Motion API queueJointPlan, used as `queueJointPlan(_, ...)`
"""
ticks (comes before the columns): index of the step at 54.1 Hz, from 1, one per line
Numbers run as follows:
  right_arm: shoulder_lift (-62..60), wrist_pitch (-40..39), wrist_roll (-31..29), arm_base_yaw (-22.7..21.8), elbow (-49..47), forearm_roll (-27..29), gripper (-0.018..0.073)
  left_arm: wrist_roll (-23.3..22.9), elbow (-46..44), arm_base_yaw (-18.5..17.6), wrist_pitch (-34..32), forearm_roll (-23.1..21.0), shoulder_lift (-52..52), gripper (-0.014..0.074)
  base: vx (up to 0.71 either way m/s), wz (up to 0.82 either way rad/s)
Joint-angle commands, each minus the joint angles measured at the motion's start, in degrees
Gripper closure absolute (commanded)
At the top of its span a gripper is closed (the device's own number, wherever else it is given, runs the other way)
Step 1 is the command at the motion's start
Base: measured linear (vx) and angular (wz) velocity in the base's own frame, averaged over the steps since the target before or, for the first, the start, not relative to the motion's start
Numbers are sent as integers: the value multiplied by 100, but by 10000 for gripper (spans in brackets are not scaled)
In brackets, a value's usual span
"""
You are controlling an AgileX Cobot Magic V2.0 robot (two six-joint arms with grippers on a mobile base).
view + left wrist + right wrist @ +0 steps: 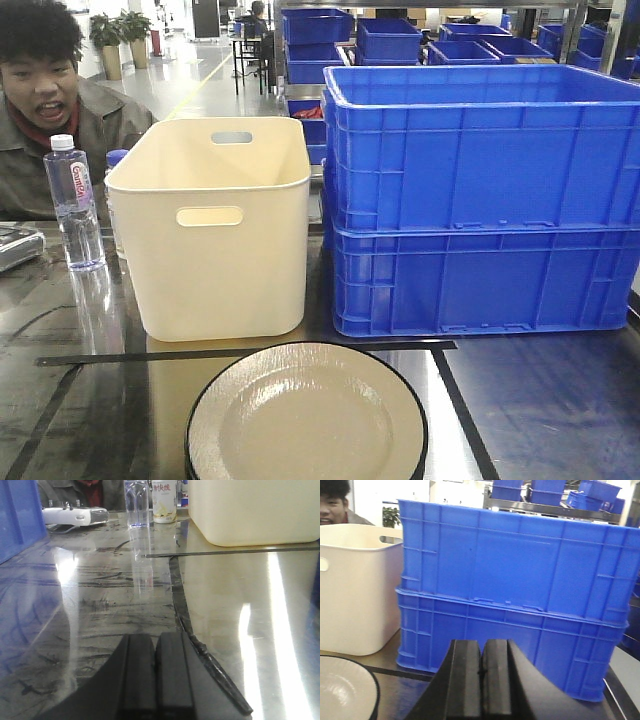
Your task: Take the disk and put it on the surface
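The round cream plate with a black rim (306,415), taken as the disk, was propped up at a tilt above the glossy dark desk (540,400) inside the black tape lines (240,352); being round, no long axis was shown. The left gripper (155,672) and right gripper (481,672) were seen with jaws closed, holding nothing. A slip could be caused by the thin low rim.
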Motion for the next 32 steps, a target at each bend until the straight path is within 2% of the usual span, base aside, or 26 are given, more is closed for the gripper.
queueJointPlan(1,-10,382,-2,-16,-165,34,568,-50,163,-40,-440,4,-26,598,0,0)
queueJointPlan(5,110,646,349,-16,-165,-578,568,-50,163,-40,-440,4,-26,598,0,0)
queueJointPlan(7,140,765,815,-16,-176,-1197,568,-50,163,-40,-440,4,-26,598,0,0)
queueJointPlan(10,192,816,1926,-16,-176,-2059,568,-50,163,-40,-440,4,-26,598,0,0)
queueJointPlan(13,254,816,3092,-16,-176,-3199,568,-50,163,-40,-440,4,-26,598,0,0)
queueJointPlan(23,507,941,7650,-16,-176,-7289,568,-50,163,-40,-440,4,-26,598,0,0)
queueJointPlan(28,601,1017,9277,-16,-176,-8820,568,-50,163,-40,-440,4,-26,598,0,0)
queueJointPlan(32,677,1015,10176,-16,-176,-9638,568,-50,163,-40,-440,4,-26,598,0,0)
